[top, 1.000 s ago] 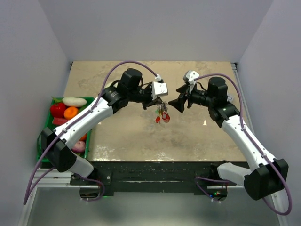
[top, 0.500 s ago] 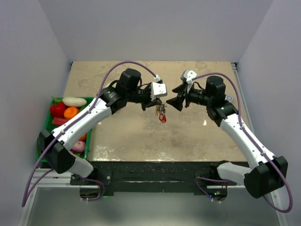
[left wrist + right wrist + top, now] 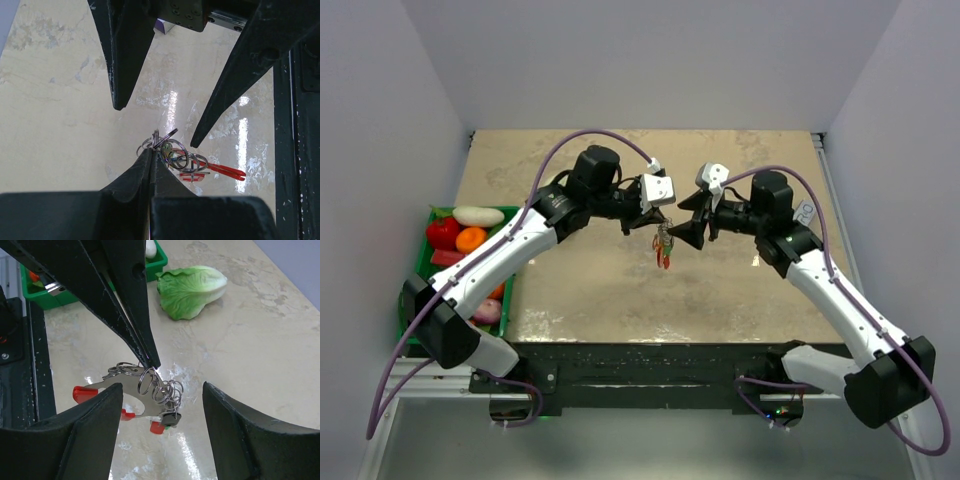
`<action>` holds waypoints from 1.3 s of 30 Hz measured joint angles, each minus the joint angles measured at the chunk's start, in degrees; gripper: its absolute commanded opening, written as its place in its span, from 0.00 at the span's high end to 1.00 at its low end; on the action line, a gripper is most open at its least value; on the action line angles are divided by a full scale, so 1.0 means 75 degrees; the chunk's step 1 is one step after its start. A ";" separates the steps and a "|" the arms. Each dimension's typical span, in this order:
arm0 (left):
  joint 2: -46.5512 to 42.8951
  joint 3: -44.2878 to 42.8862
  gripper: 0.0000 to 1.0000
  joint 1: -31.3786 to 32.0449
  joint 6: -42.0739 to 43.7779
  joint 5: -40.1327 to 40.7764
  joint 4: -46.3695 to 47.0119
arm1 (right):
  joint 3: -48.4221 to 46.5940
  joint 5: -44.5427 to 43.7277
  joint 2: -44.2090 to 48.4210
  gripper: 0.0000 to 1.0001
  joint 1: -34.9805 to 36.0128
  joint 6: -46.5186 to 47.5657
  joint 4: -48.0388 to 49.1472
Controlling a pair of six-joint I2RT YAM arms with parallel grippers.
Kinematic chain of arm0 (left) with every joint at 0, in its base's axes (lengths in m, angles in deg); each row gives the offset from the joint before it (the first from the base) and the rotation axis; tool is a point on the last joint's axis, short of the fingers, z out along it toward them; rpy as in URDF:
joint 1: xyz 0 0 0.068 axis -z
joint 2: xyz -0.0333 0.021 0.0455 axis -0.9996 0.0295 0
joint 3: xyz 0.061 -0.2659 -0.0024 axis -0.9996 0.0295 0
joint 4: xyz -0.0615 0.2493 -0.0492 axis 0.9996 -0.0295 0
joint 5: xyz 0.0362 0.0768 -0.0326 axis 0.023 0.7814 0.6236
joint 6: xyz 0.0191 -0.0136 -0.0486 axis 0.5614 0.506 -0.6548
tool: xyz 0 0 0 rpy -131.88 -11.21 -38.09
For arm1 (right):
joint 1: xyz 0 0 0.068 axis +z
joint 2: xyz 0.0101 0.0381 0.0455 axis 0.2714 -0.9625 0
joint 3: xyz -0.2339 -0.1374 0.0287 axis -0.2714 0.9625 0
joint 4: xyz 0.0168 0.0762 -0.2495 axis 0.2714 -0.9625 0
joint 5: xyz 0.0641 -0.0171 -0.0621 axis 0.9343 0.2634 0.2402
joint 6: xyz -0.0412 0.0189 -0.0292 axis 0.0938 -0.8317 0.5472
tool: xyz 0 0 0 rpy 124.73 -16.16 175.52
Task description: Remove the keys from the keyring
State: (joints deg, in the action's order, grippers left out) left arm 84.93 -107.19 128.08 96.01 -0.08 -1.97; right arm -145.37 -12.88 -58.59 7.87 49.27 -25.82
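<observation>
top view: the left hand [image 3: 653,224] and right hand [image 3: 686,231] meet tip to tip above the middle of the surface [image 3: 720,290]. the keys [image 3: 664,250] dangle in a small cluster just under the left hand's tips, directly in front of the right hand. a green basket [image 3: 506,211] of produce sits well out beyond the left arm.

left wrist view: the left hand's two fingers [image 3: 142,167] are pressed together to a narrow point, pinching the keyring [image 3: 159,140] at their very tip. several silvery loops fan out just beyond the pinch, and a red fob [image 3: 226,172] trails off to one side. the right hand's dark fingers stand wide apart opposite, one to each side of the bunch, not touching it.

right wrist view: the right hand's fingers [image 3: 95,432] are spread wide, with the ring cluster hanging in the gap between them. the left hand's closed tips come down from above onto the loops. a dark-headed key and red pieces hang lowest. a lettuce [image 3: 192,287] lies on the surface far behind.
</observation>
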 measured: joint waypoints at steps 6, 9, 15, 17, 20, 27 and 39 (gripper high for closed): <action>0.0003 -0.0052 1.00 0.0000 0.0000 -0.0009 -0.0076 | -0.0067 -0.0137 0.0262 0.29 0.0009 0.0041 -0.0204; 0.0003 -0.0259 1.00 0.0000 0.0000 -0.0006 -0.0245 | -0.0361 -0.0274 0.0408 0.30 0.0003 0.0195 -0.0603; 0.0050 -0.0810 1.00 0.0000 0.0023 -0.0015 -0.0548 | -0.1096 -0.0799 0.0312 0.32 -0.0006 0.0393 -0.0863; 0.0079 -0.0924 1.00 0.0000 0.0026 -0.0044 -0.0595 | -0.1276 -0.0892 0.0067 0.32 -0.0006 0.0399 -0.0848; 0.0160 -0.1003 1.00 0.0000 0.0035 -0.0079 -0.0697 | -0.1408 -0.0947 -0.0373 0.34 -0.0006 0.0391 -0.0851; 0.0405 -0.1003 1.00 -0.0061 0.0041 -0.0122 -0.0938 | -0.1419 -0.0912 -0.0682 0.36 -0.0009 0.0490 -0.1023; 0.0405 -0.1017 1.00 -0.0050 0.0041 -0.0198 -0.0927 | -0.1434 -0.0536 -0.0592 0.40 -0.0009 0.0857 -0.1259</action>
State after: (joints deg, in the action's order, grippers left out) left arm 87.97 -114.82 127.71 96.32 -1.56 -8.92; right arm -156.13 -16.90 -63.03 7.81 55.69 -35.26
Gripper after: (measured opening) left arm 0.017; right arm 0.620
